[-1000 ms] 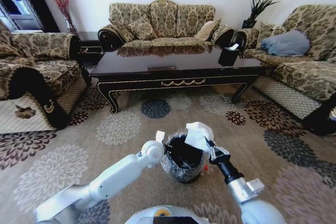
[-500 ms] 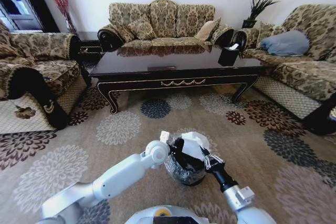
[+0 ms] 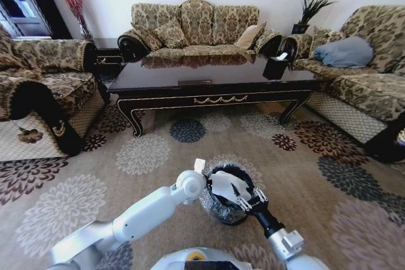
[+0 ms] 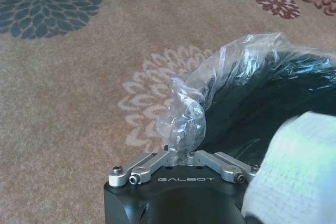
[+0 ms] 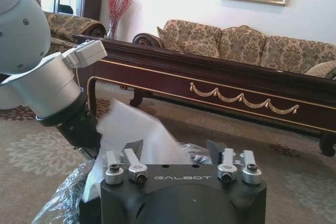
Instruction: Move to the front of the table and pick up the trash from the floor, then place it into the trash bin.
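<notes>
Since half a second ago our right gripper (image 3: 243, 198) has dropped lower over the trash bin (image 3: 223, 208), and its fingers have spread apart. The white paper wad (image 3: 223, 184), which sat up at the rim between them, now is dropping toward the bin's mouth, free of the fingers (image 5: 134, 151). A second ago that wad was held just above the rim.

Left gripper (image 4: 181, 157) sits at the bin's left rim, fingers pinched together on a fold of the clear liner bag (image 4: 184, 121), as in the previous frames.

Bin stands on the floral carpet (image 3: 145, 153), between our two arms. The table (image 3: 209, 83) is ahead and well apart from the bin, with a black tissue holder (image 3: 276, 66) on its right end. Sofas (image 3: 196, 26) ring the table.
</notes>
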Tool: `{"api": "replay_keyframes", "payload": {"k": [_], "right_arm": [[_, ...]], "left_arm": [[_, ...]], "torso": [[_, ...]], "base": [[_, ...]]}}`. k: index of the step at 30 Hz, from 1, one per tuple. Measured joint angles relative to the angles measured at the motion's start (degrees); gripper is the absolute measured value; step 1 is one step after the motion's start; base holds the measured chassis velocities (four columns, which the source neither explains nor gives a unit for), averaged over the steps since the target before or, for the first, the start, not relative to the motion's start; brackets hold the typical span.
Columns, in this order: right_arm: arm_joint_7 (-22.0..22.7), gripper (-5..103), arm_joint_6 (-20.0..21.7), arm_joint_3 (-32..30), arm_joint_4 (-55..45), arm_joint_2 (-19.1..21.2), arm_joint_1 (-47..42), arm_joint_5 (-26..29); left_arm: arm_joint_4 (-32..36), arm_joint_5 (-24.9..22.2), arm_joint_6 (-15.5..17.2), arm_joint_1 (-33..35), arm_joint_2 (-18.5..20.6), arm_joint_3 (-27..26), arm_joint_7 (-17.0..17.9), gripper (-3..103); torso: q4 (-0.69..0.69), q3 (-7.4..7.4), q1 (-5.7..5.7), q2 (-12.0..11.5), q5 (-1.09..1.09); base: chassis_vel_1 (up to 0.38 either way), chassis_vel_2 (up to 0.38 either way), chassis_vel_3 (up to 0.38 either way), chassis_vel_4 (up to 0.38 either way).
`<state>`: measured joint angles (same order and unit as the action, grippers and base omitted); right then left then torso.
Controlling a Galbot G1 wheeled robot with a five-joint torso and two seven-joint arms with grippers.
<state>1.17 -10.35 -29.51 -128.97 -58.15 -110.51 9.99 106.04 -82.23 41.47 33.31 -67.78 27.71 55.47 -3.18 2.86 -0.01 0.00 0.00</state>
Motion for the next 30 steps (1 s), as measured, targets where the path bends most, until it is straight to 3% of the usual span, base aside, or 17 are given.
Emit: {"api": "replay_keyframes", "payload": {"k": [2, 6, 11, 18, 30], "right_arm": [[-0.2, 70, 0.0, 0.0, 0.0, 0.1, 0.0, 0.5], [-2.5, 92, 2.6, 0.9, -2.0, 0.4, -0.5, 16.2], [-1.2, 99, 4.2, 1.3, -3.9, 0.2, 1.1, 21.8], [-0.1, 100, 4.2, 0.3, -4.4, 0.6, 2.3, 21.8], [0.4, 100, 3.4, -1.4, -1.7, 1.1, 5.4, 20.9]], "left_arm": [[0.0, 0.0, 0.0, 0.0, 0.1, 0.0, 0.0, 2], [0.4, 0.0, 0.0, 0.0, 0.6, -0.3, 0.0, 2], [0.8, 0.0, 0.1, 0.5, 1.1, -0.5, -0.1, 2], [0.9, 0.6, 0.3, 1.4, 1.9, -1.7, -0.4, 2], [3.3, 3.5, 0.7, 7.5, 7.9, -10.6, -3.1, 2]], "torso": [[0.00, 0.00, 0.00, 0.0, 0.00], [0.00, 0.00, 0.00, 0.0, -0.01], [0.00, 0.00, 0.00, 0.0, -0.01], [0.00, 0.00, 0.00, 0.0, -0.01], [0.00, 0.00, 0.00, 0.0, -0.01]], "base": [[0.000, 0.000, 0.000, 0.000], [0.000, 0.000, 0.000, 0.000], [0.000, 0.000, 0.000, 0.000], [0.000, 0.000, 0.000, 0.000], [0.000, 0.000, 0.000, 0.000]]}}
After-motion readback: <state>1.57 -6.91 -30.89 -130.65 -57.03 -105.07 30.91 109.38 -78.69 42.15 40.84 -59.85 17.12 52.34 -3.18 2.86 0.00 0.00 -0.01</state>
